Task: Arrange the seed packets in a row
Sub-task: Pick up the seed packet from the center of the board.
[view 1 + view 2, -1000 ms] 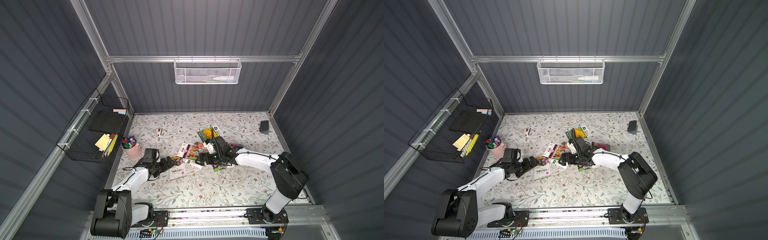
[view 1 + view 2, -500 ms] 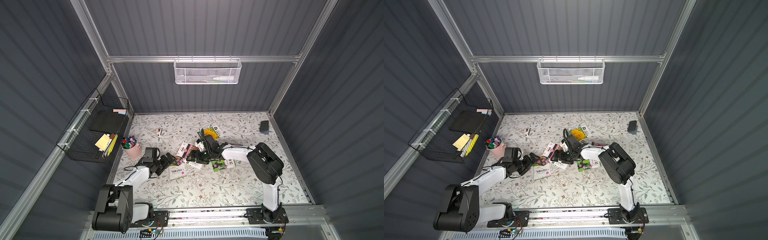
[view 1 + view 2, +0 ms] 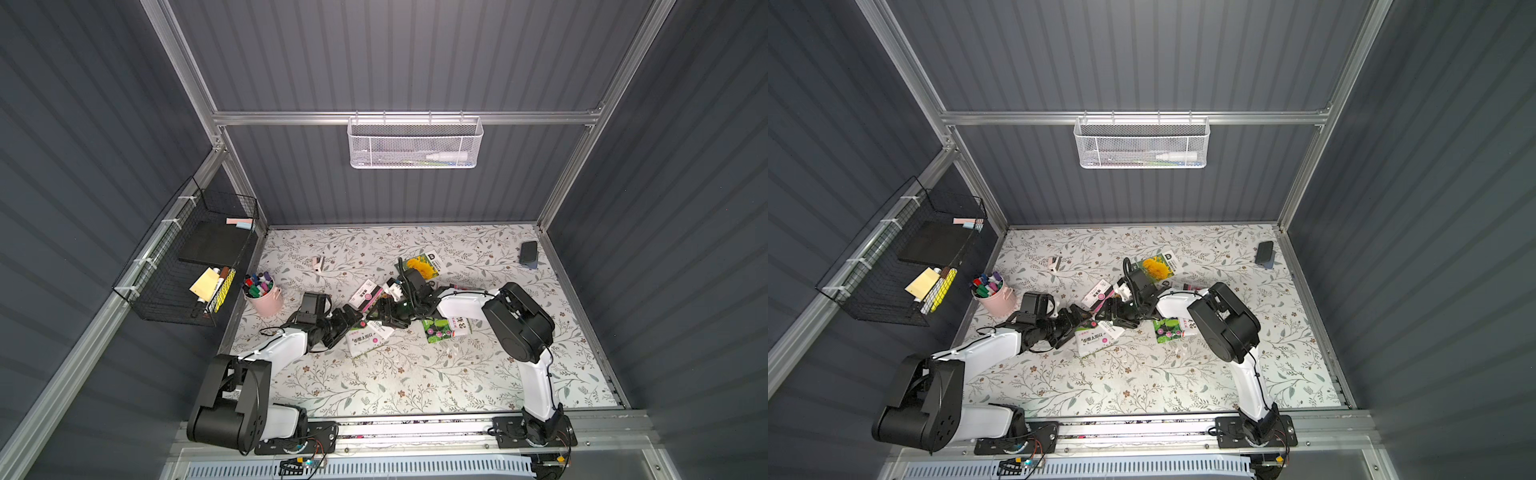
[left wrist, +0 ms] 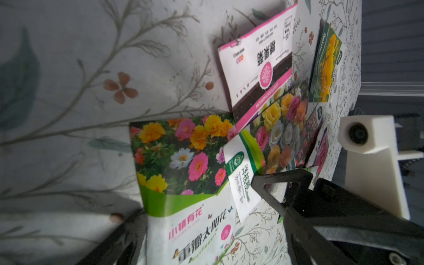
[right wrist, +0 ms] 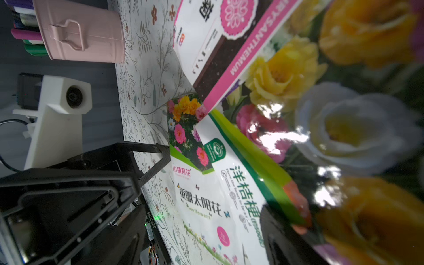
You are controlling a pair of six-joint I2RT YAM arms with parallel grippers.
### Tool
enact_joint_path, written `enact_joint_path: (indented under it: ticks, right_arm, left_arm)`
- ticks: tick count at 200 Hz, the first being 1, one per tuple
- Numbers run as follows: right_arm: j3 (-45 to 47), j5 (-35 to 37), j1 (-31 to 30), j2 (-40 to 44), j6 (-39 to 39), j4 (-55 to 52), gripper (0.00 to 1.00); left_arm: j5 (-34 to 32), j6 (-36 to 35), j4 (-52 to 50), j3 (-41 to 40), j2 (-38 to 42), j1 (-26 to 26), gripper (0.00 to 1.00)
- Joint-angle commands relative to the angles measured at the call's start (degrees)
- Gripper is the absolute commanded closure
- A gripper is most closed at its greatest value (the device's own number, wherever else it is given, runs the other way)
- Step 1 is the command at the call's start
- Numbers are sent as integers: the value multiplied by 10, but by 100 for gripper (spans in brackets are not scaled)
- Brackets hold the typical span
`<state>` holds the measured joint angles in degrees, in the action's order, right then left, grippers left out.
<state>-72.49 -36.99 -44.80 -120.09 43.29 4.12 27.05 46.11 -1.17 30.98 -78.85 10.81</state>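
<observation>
The seed packets (image 3: 365, 338) lie in a messy pile in the middle of the table (image 3: 415, 374), some on top of others. There is no row yet. The left pincer (image 3: 353, 321) is open around one packet's white end. The right pincer (image 3: 384, 319) is open too, down at the pile. Nearly everything is left to do.

The right gripper (image 3: 386, 316) hangs over the middle of the seed packets (image 3: 442, 328), so I can't count what lies beneath, and how its jaws stand is lost in both top views. In the right wrist view the rose packet (image 5: 332, 119) is blurred and cropped. The Sunflowers packet (image 4: 195, 234) runs out of the left wrist view. What lies in the white basket (image 3: 415, 141) includes a long white thing like a marker.
</observation>
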Motion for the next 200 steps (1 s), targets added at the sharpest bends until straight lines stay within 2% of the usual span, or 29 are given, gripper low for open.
enact_joint_path:
  ticks: [1,14,51,73,95,126,168,200]
  right_arm:
    - [5,7,-7,-36,20,-36,22]
    - [4,5,-8,-40,21,-34,22]
    - [9,10,-8,-44,27,-32,22]
    - [15,14,-8,-40,29,-31,22]
    - [22,22,-8,-33,30,-29,22]
    - [30,30,-8,-30,35,-22,22]
    - [38,43,-9,-4,30,-29,21]
    - [82,61,-9,84,25,-37,16]
  left_arm:
    - [0,30,-61,-14,-37,11,14]
    - [9,45,-42,-9,-48,12,22]
    - [26,80,11,3,-69,12,60]
    - [20,81,-3,8,-59,12,69]
    - [17,71,-37,13,-38,13,73]
    - [16,15,-130,30,2,13,96]
    - [27,-2,-172,43,23,12,100]
    - [58,-8,-200,57,62,12,100]
